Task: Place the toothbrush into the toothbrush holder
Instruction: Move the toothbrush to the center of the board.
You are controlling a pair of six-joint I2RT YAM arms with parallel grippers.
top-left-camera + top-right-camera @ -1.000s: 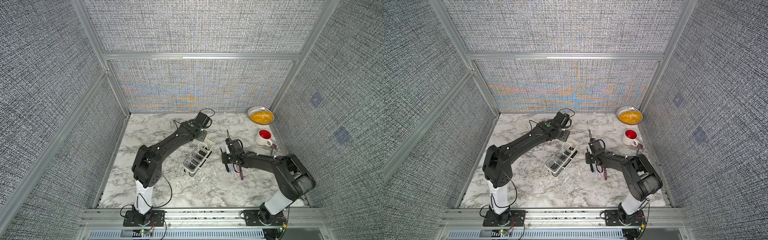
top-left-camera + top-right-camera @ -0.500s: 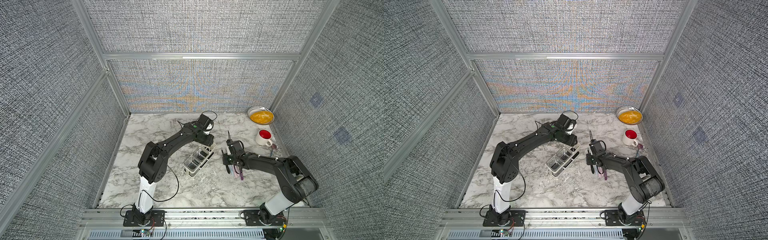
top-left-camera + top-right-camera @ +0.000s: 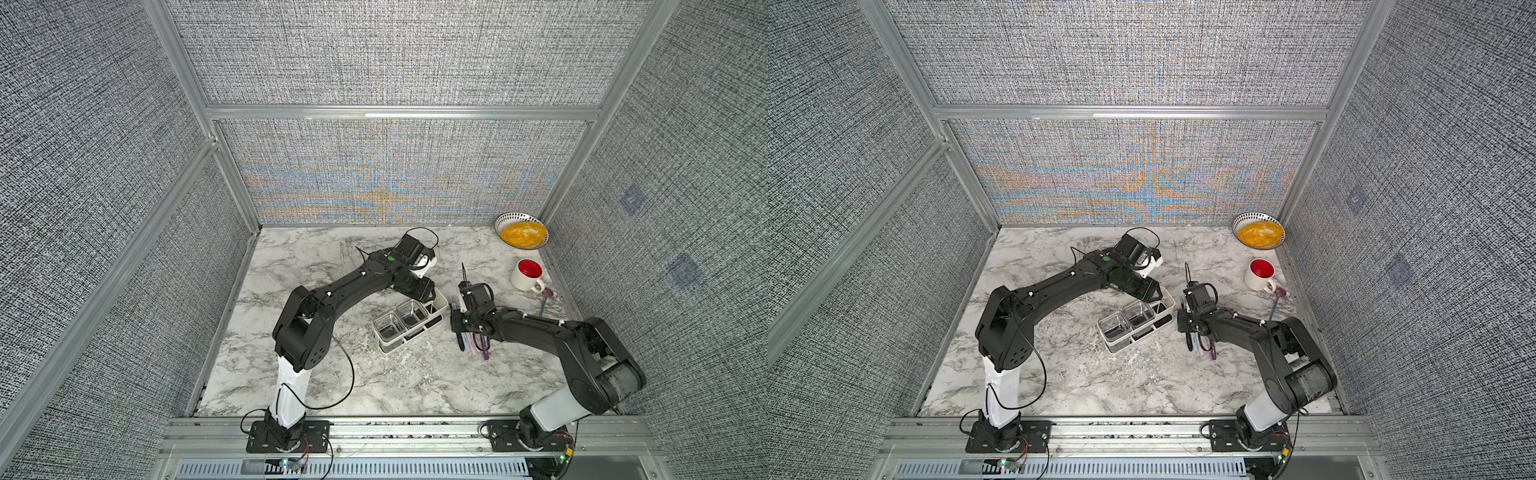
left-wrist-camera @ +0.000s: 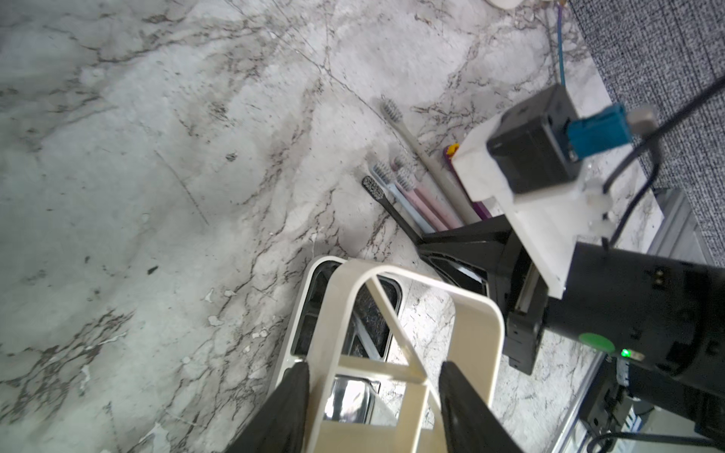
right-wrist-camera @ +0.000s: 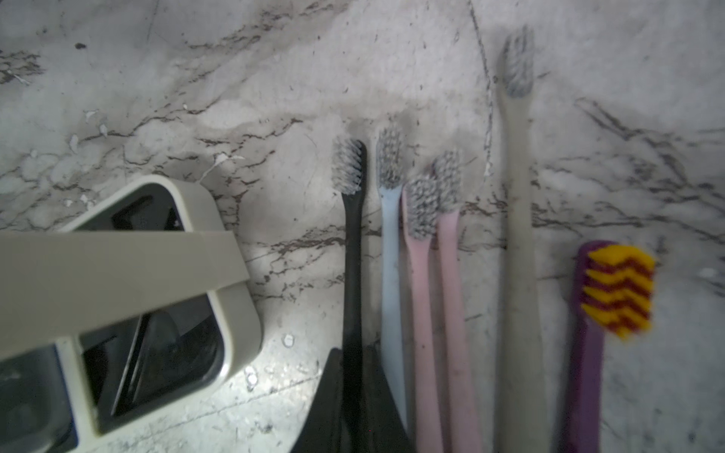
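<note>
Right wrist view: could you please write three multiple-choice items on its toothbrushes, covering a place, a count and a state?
1. Relative to the white slotted three-compartment toothbrush holder, the row of plastic toothbrushes lies: A inside it; B beside it on the marble tabletop; C on top of it.
2. Toothbrushes in that row: A four; B nine; C six.
3. The right pincer is: A shut on the slim black toothbrush; B wide open; C shut on the holder.
1 B, the row rests on marble next to it; 2 C, black, light blue, two pink, beige, purple; 3 A, it clamps the black handle.
</note>
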